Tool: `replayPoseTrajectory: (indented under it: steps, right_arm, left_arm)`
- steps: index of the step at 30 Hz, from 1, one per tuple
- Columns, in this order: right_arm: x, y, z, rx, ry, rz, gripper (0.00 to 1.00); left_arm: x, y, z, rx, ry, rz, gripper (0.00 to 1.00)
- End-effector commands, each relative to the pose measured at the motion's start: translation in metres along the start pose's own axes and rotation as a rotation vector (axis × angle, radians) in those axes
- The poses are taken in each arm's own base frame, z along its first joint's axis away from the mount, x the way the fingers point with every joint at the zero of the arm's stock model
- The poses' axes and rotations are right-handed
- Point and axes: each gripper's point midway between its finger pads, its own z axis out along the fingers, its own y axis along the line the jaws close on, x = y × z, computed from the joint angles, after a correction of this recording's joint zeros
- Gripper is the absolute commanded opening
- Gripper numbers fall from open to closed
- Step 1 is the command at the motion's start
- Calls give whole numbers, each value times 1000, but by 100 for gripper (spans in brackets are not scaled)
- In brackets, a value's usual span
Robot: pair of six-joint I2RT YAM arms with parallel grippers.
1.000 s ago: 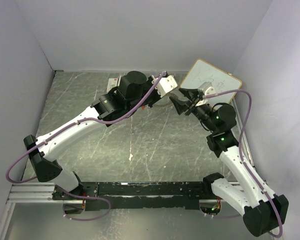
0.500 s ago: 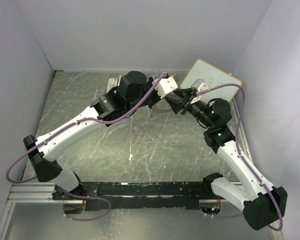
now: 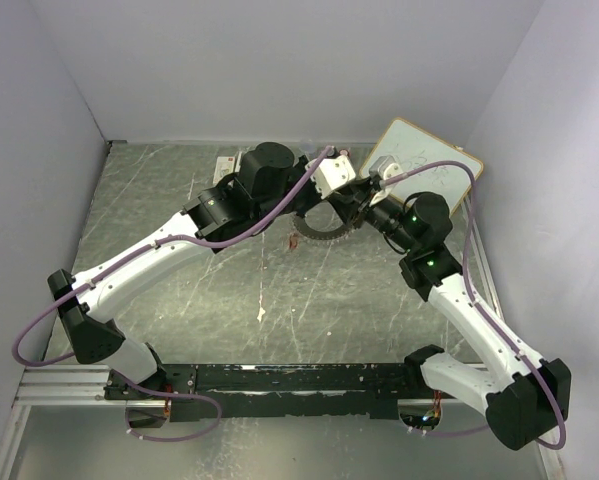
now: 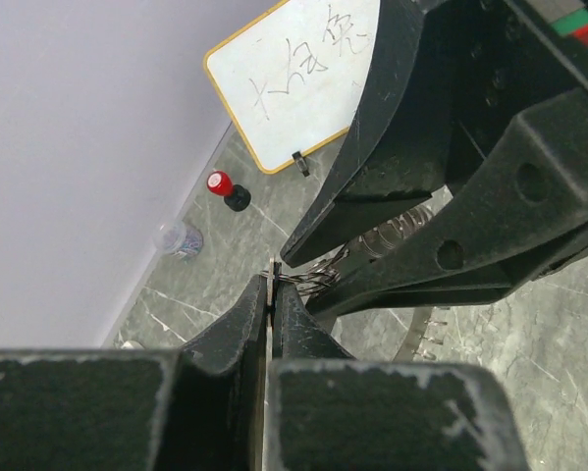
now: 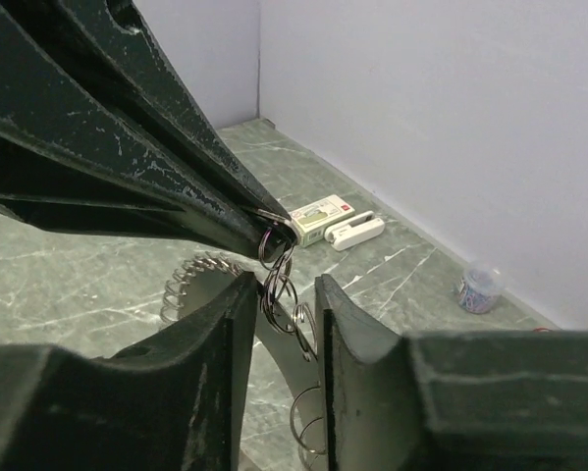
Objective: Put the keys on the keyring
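Keyring (image 3: 317, 237), a dark toothed arc, sits near the middle of the far half of the table (image 3: 199, 320), just near of both grippers; whether it rests on the surface I cannot tell. Left gripper (image 4: 271, 289) has its jaws pressed together on the top of a chain of small rings (image 5: 274, 257). Right gripper (image 5: 286, 294) holds its jaws narrowly apart, with that chain hanging in the gap. Farther right are a whiteboard (image 3: 424, 160) and a red-topped cylinder (image 4: 225, 188).
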Motion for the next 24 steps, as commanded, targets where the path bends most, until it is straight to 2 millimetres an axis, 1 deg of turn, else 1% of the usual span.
replayPoseTrajectory:
  steps: [1,5,8,11,16,21,24]
  right_arm:
    - [-20,-3,2,21,-45,-30,25]
    - [-23,-6,-1,47,-56,-37,0]
    - [-31,-7,-9,73,-87,-49,0]
    - [-39,-7,-19,98,-128,-67,0]
    - [-51,-3,-35,122,-194,-101,0]
    - [-61,0,-43,124,-233,-127,0]
    - [-68,3,-49,123,-264,-138,0]
  left_arm:
    - [-24,4,-3,3,-67,9,7]
    - [-20,4,-2,-4,-55,7,7]
    - [-15,7,-2,-31,-47,-3,7]
    - [-11,18,-6,-106,-47,-35,7]
    - [2,35,-6,-179,-41,-115,7]
    - [12,30,-5,-152,-74,-137,7]
    - [22,27,-1,-142,-53,-142,7]
